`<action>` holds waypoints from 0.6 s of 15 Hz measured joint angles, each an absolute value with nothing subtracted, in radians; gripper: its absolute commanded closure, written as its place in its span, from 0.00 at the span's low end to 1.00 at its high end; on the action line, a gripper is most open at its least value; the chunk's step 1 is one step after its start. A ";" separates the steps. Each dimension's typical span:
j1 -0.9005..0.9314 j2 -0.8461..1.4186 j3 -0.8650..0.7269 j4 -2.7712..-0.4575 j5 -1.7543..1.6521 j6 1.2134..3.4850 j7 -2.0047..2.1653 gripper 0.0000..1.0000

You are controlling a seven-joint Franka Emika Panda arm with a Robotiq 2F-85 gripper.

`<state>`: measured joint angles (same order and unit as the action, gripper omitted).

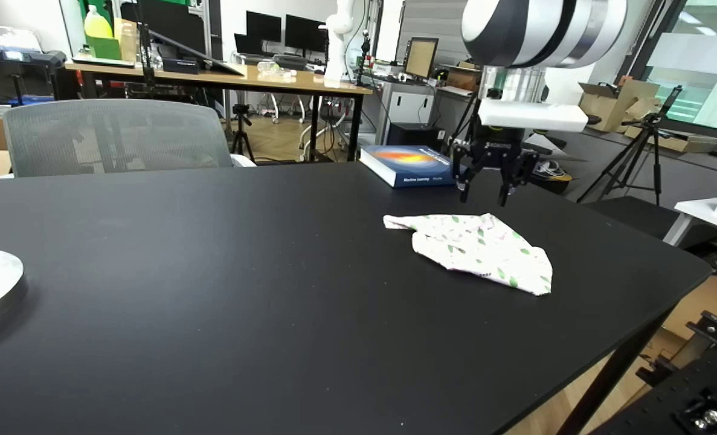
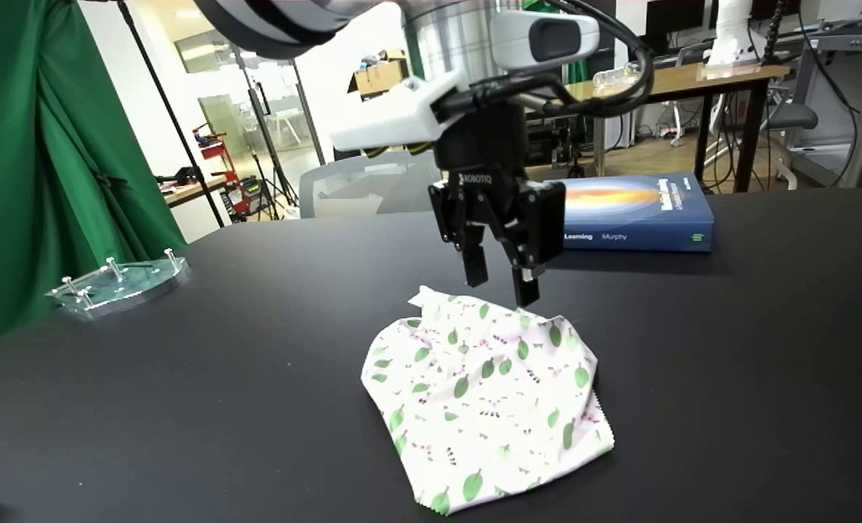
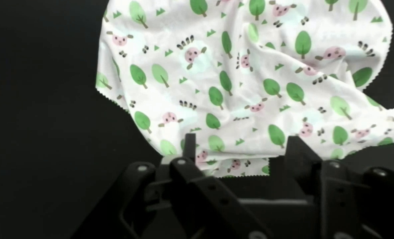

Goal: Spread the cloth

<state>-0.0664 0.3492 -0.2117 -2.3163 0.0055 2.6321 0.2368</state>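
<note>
"So where's the sheep-print cloth [image 2: 489, 414]?"

"Lying on the black table [image 1: 231, 290], rumpled and partly doubled over. In an exterior view the Machine Learning textbook [image 2: 637, 214] sits at one o'clock from it, the clear plate [image 2: 129, 287] with upright bolts at ten."

"And the Robotiq gripper [image 2: 502, 290]?"

"Pointing down, at twelve o'clock from the cloth in both exterior views. Its jaws are spread, the two fingers [image 3: 190, 146] standing well apart."

"Touching the cloth, or up off it?"

"Off it, as I see it. In an exterior view a band of black table shows between the fingertips [image 1: 503, 198] and the cloth. From that same angle a mesh-backed chair [image 1: 116, 136] stands past the table, at ten o'clock."

"What does the wrist view give you?"

"The print, mostly: green trees and pink-faced sheep, with a zigzag-cut edge. A narrow strip runs out of frame just past three o'clock, and a long crease slants down toward four. Bits of an under-layer poke out at nine and at six, the six o'clock one between the fingers as the camera sees it."
</note>
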 measured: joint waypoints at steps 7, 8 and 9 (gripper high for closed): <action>0.018 0.263 -0.128 -2.356 -0.066 2.564 0.220 0.00; 0.025 0.264 -0.112 -2.360 -0.067 2.556 0.213 0.00; 0.031 0.265 -0.099 -2.364 -0.070 2.552 0.208 0.01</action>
<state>0.0311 0.2654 -0.0994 -2.3643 -0.0700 2.5519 0.2082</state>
